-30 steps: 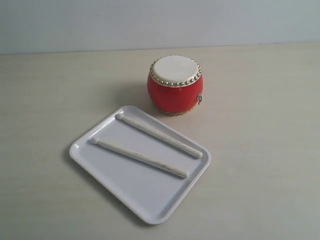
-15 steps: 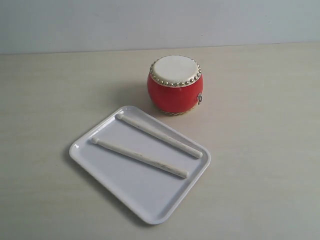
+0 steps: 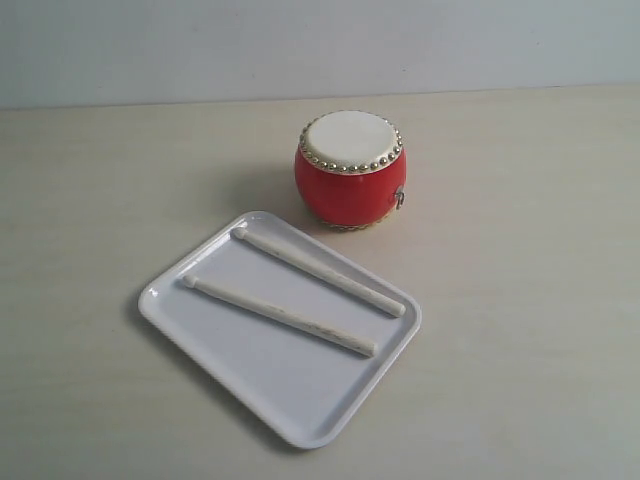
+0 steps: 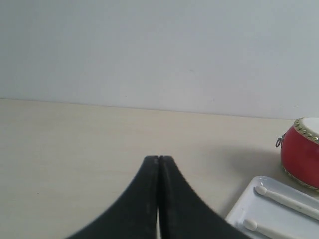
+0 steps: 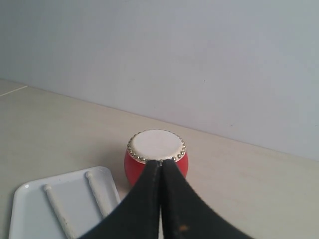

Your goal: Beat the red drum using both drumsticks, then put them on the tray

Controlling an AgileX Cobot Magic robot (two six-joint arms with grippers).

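The red drum (image 3: pixel 350 170) stands upright on the table behind the tray (image 3: pixel 300 410). Both drumsticks lie side by side on the tray, one nearer the drum (image 3: pixel 320 272) and one nearer the front (image 3: pixel 280 315). Neither gripper shows in the exterior view. In the left wrist view my left gripper (image 4: pixel 158 159) is shut with nothing in it, over bare table; the drum (image 4: pixel 301 152), tray (image 4: pixel 239 219) and stick tips (image 4: pixel 286 196) sit off to one side. My right gripper (image 5: pixel 160 163) is shut and empty, seen in front of the drum (image 5: pixel 155 149), with the tray (image 5: pixel 25 204) and sticks (image 5: pixel 57 211) beside it.
The pale wooden table (image 3: pixel 520 300) runs back to a plain light wall (image 3: pixel 300 50). Nothing else stands on it.
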